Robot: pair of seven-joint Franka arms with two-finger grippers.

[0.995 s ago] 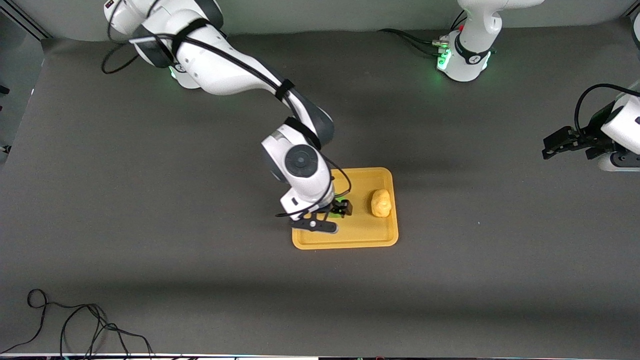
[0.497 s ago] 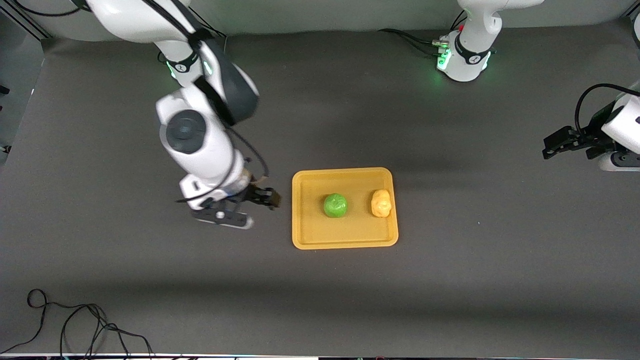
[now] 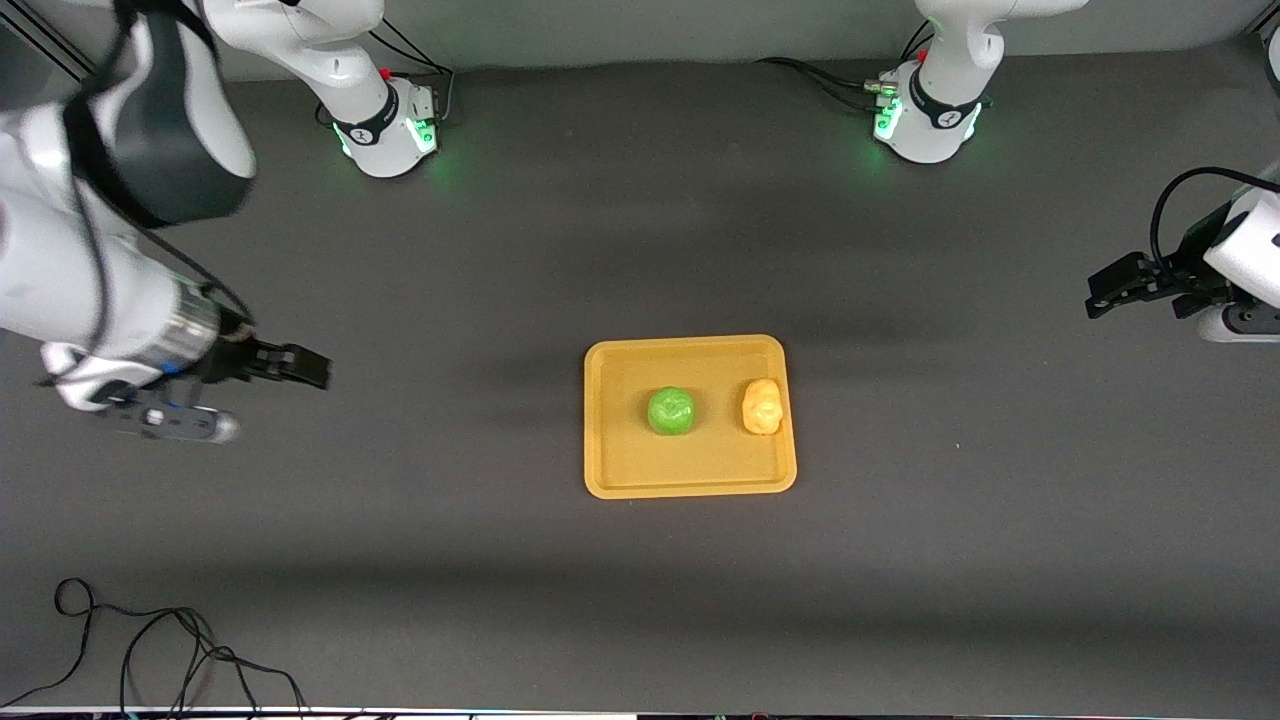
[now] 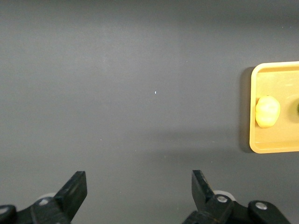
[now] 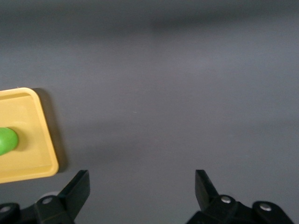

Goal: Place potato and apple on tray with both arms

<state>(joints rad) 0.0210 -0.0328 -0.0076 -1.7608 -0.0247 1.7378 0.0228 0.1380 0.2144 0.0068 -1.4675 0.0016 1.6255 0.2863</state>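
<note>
The orange-yellow tray [image 3: 690,482] lies at the table's middle. The green apple [image 3: 670,411] and the yellow-tan potato [image 3: 762,405] both rest on it, side by side, the potato toward the left arm's end. My right gripper [image 3: 300,368] is open and empty over bare table toward the right arm's end, well away from the tray. My left gripper [image 3: 1105,290] is open and empty over the table's edge at the left arm's end and waits. The left wrist view shows the potato [image 4: 267,111] on the tray [image 4: 275,147]. The right wrist view shows the apple [image 5: 7,141] on the tray [image 5: 28,170].
The dark grey mat [image 3: 400,560] covers the table. A black cable [image 3: 150,650] loops at the mat's corner nearest the camera, at the right arm's end. The arm bases [image 3: 385,130] [image 3: 925,120] stand along the edge farthest from the camera.
My right gripper let go of the apple on the tray and pulled away toward the right arm's end of the table. The left arm has not moved.
</note>
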